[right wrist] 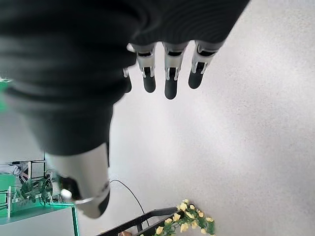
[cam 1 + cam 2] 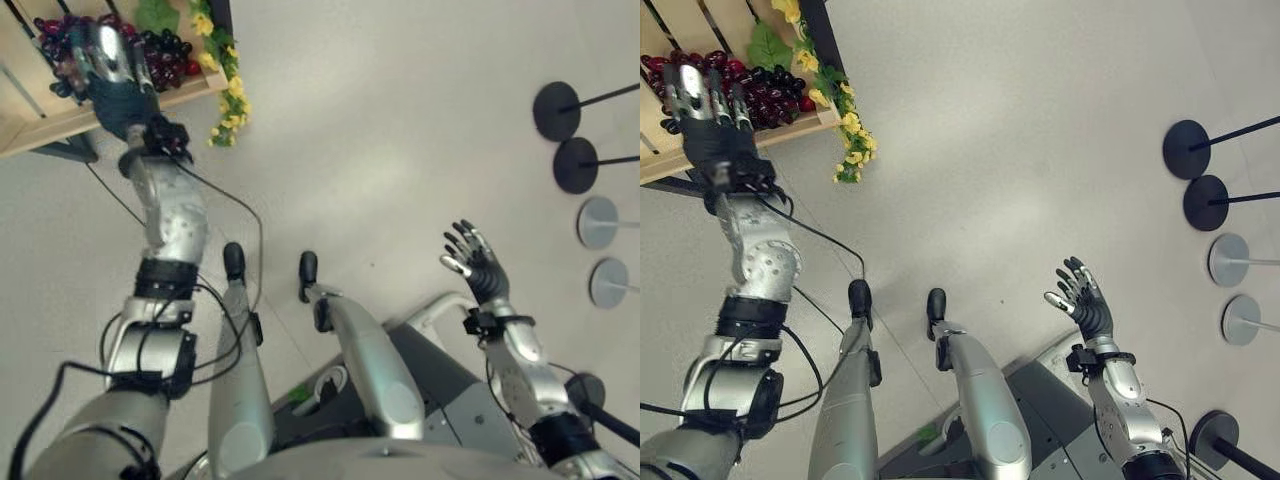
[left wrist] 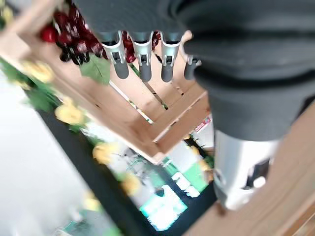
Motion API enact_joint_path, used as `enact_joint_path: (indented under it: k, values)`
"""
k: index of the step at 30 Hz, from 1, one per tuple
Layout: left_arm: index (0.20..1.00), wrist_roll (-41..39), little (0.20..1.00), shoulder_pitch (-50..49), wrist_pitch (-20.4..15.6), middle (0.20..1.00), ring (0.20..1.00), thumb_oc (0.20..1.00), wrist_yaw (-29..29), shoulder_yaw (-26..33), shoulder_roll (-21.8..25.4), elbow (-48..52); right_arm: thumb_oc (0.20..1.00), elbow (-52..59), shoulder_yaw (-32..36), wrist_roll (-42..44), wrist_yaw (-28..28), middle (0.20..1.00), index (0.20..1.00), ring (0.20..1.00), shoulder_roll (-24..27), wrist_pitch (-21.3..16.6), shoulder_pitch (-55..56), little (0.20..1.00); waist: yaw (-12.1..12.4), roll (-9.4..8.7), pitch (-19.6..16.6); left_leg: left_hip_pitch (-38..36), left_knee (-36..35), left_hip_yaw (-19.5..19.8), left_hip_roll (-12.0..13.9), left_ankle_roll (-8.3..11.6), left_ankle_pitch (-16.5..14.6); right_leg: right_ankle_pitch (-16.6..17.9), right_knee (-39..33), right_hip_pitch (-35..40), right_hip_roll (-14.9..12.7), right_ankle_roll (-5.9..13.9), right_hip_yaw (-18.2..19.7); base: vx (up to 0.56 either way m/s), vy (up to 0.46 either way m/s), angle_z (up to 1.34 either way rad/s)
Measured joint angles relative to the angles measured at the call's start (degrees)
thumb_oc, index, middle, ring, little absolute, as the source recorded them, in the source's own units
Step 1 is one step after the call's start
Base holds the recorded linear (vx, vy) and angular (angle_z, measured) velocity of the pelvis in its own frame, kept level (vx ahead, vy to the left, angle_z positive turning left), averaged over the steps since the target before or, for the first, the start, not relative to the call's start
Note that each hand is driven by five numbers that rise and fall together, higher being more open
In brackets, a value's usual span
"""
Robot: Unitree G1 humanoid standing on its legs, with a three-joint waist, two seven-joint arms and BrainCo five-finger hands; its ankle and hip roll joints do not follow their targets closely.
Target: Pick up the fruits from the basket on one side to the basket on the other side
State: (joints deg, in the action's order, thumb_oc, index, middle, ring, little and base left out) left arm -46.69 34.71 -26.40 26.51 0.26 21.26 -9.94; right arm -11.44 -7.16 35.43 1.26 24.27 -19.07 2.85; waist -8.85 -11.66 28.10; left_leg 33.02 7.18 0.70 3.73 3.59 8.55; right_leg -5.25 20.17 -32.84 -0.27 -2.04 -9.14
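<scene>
Grey floor (image 2: 400, 150) beneath relaxed right hand (image 2: 472, 258); left hand (image 2: 702, 100), fingers straight, over grapes (image 2: 765, 95).

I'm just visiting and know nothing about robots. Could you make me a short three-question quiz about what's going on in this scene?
1. True or false: the left hand is reaching over the dark grapes in the wooden crate.
2. The right hand is: A) holding a fruit, B) open and holding nothing, C) pressed on the crate.
3. What colour are the flowers hanging at the crate's edge?

Key: 1 true; 2 B; 3 yellow.
</scene>
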Motion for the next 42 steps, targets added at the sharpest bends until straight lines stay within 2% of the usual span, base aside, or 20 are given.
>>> enact_joint_path:
  k: [2,3,7,12,15,18,22,26,30,35,37,41,42]
  values:
    - [1.0,2.33,1.0,-1.04,0.42,1.0,1.0,1.0,0.63,0.02,0.04,-0.04,1.0,-0.07,0.02,0.0,-0.14,1.0,1.0,1.0,-0.05,-0.18,0.0,1.0,0.1,0.01,0.02,0.0,0.0,0.02,0.0,0.0,0.0,-0.03,0.02,-0.01,0.02,0.01,-0.02,0.0,0.0,0.0]
    - [1.0,9.03,1.0,-5.05,0.96,1.0,1.0,1.0,1.39,0.35,0.0,1.96,1.0,-0.05,0.19,0.02,-0.12,1.0,1.0,1.0,-0.36,-0.73,0.01,1.0,0.14,0.06,0.06,-0.02,-0.01,-0.01,-0.02,0.03,-0.04,-0.08,0.0,-0.01,-0.01,0.01,0.04,0.0,0.0,0.0]
    - [1.0,19.15,1.0,-12.23,2.37,1.0,1.0,1.0,2.18,-0.35,-0.56,4.26,1.0,-0.34,0.94,0.04,0.08,1.0,1.0,1.0,-1.01,-1.16,0.17,1.0,0.54,0.42,0.35,-0.36,-0.14,-0.07,-0.03,0.02,-0.03,-0.12,0.04,0.21,-0.02,-0.03,0.06,0.0,0.0,0.0]
    - [1.0,27.82,1.0,-15.57,2.61,1.0,1.0,1.0,2.72,-2.22,-0.82,4.28,1.0,-0.55,1.02,0.05,0.3,1.0,1.0,1.0,-1.09,-2.12,0.06,1.0,2.2,0.89,0.67,-1.07,-0.51,-0.05,-0.02,0.03,-0.04,-0.51,0.73,0.54,-0.05,-0.31,0.03,0.01,-0.032,0.01]
    - [1.0,30.21,1.0,-17.02,2.49,1.0,1.0,1.0,2.64,-3.85,0.13,4.4,1.0,-1.06,0.98,0.07,0.19,1.0,1.0,1.0,-1.23,-2.82,0.02,1.0,2.69,0.95,0.71,-1.53,-0.56,0.01,-0.03,0.05,-0.06,-0.97,1.47,0.68,-0.14,-0.41,0.02,0.0,0.0,0.0]
    - [1.0,30.21,1.0,-18.81,2.09,1.0,1.0,1.0,2.26,-4.35,0.01,4.34,1.0,-1.18,0.99,0.25,0.19,1.0,1.0,1.0,-1.26,-3.24,-0.07,1.0,3.45,1.19,0.86,-1.64,-0.56,0.04,-0.03,0.06,-0.05,-1.07,1.74,0.71,-0.15,-0.46,-0.11,0.0,0.0,0.0]
    - [1.0,30.17,1.0,-22.75,1.84,1.0,1.0,1.0,-0.71,-5.78,0.88,4.49,1.0,-1.88,1.0,0.27,-0.44,1.0,1.0,1.0,-1.33,-3.3,-0.07,1.0,3.78,2.96,1.84,-2.72,-0.58,0.19,-0.36,0.06,-0.05,-1.41,2.11,1.71,-0.54,-0.6,-0.36,0.01,-0.022,0.03]
    - [1.0,30.15,1.0,-25.18,1.65,1.0,1.0,1.0,-3.27,-6.36,2.4,6.03,1.0,-2.54,1.01,0.26,-0.59,1.0,1.0,1.0,-1.35,-3.32,-0.07,1.0,4.24,3.45,1.97,-3.42,-0.89,0.27,-0.61,0.06,-0.06,-2.1,3.13,1.85,-0.9,-0.65,-0.42,0.0,-0.011,0.02]
    - [1.0,29.9,1.0,-28.94,0.23,1.0,1.0,1.0,-6.63,-6.5,3.63,8.49,1.0,-2.62,2.17,0.23,-1.45,1.0,1.0,1.0,-1.35,-4.4,-0.09,1.0,5.13,5.54,2.08,-4.61,-1.12,1.0,-0.77,0.1,-0.09,-2.59,3.37,3.1,-1.03,-0.79,-0.82,0.0,-0.029,0.07]
    - [1.0,29.74,1.0,-31.65,-0.32,1.0,1.0,1.0,-8.25,-7.08,4.92,8.66,1.0,-2.6,2.36,0.2,-1.82,1.0,1.0,1.0,-1.24,-4.68,-0.28,1.0,5.78,6.72,1.84,-5.61,-1.63,1.28,-0.96,0.01,-0.12,-3.14,4.04,3.79,-1.28,-1.02,-1.11,0.0,-0.026,0.05]
    - [1.0,30.21,1.0,-32.69,-0.35,1.0,1.0,1.0,-8.97,-8.93,6.21,7.37,1.0,-2.66,2.79,0.13,-2.0,1.0,1.0,1.0,-1.26,-4.75,-0.38,1.0,6.05,7.44,1.86,-6.34,-1.85,1.54,-1.02,0.22,0.02,-3.23,3.94,4.54,-1.4,-1.06,-1.43,-0.03,-0.032,0.08]
    - [1.0,30.22,1.0,-34.92,-0.35,1.0,1.0,1.0,-11.09,-12.25,7.04,3.13,1.0,-2.76,4.54,0.0,-3.08,1.0,1.0,1.0,-0.4,-5.04,-0.33,1.0,6.41,10.29,0.53,-6.54,-2.63,2.68,-1.17,0.67,0.57,-3.72,4.14,4.79,-1.44,-1.26,-2.39,-0.06,-0.061,0.11]
    - [1.0,30.22,1.0,-34.69,-0.33,1.0,1.0,1.0,-11.25,-12.84,7.23,1.71,1.0,-2.8,4.51,-0.05,-3.12,1.0,1.0,1.0,-0.24,-5.1,-0.38,1.0,6.43,10.52,0.37,-6.66,-2.75,2.76,-1.06,0.73,0.63,-3.82,4.23,4.8,-1.36,-1.42,-2.47,-0.07,-0.062,0.1]
